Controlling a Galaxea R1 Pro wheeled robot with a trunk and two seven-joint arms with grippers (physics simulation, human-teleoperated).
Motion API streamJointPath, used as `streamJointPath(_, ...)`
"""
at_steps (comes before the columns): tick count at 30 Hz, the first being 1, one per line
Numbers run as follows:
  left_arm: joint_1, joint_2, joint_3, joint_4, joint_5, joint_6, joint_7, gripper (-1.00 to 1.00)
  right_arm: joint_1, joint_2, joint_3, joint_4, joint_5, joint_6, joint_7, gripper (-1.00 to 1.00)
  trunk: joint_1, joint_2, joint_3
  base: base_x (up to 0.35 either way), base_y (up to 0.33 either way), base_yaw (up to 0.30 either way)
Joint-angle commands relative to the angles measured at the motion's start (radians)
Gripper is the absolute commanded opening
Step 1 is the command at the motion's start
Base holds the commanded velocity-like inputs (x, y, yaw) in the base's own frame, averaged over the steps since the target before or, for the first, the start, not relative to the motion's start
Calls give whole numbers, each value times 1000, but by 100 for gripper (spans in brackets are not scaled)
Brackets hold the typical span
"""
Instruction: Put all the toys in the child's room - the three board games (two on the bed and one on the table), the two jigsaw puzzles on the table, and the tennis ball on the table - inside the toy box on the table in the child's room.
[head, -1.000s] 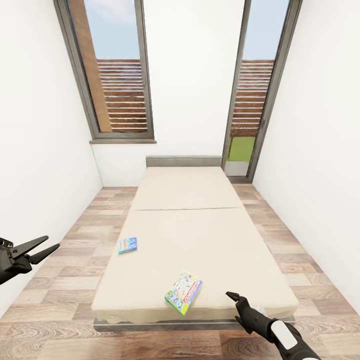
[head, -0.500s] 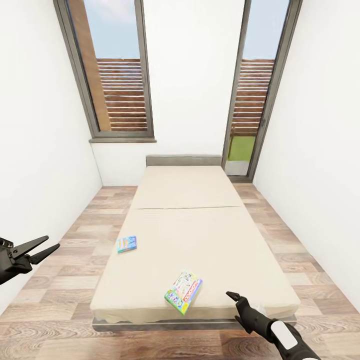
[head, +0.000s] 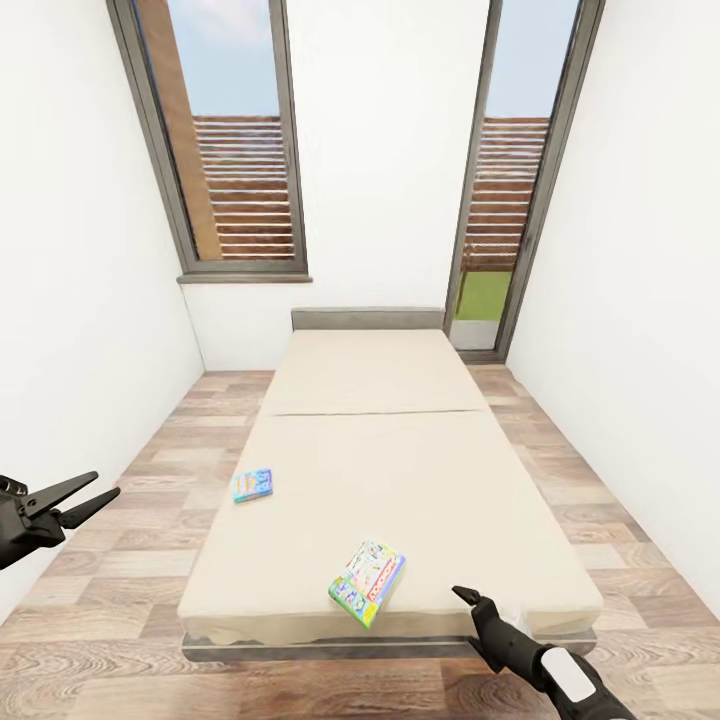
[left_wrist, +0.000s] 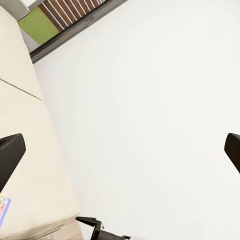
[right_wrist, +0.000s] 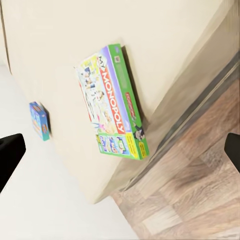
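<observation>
Right pincer (head: 470, 601) hangs open and empty at the foot of the bed (head: 400, 470), just beside the Monopoly box (head: 367, 584) lying flat near that edge. Left pincer (head: 85, 500) is open too, over the floor (head: 130, 560) beside the bed. A small blue game box (head: 253, 485) lies farther up by the bed's left edge; windows (head: 225, 150) beyond.

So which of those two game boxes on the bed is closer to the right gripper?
The green Monopoly box near the bed's foot, close to the right gripper; the small blue box lies farther up, by the other edge.

Bright, even daylight thru windows (head: 235, 150); soft shadows, no glare. Wide-angle stretch at edges; wrist views slightly soft.
</observation>
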Motion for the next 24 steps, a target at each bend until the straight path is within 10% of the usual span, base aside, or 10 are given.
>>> streamJointPath(1,-1,0,0,0,-1,4,-3,100,-1,0,-7,3,-2,8,1,100,4,-8,-4,0,0,0)
streamJointPath(24,-1,0,1,-1,-1,4,-6,100,0,0,-6,9,-2,13,6,100,92,-169,-76,0,0,0)
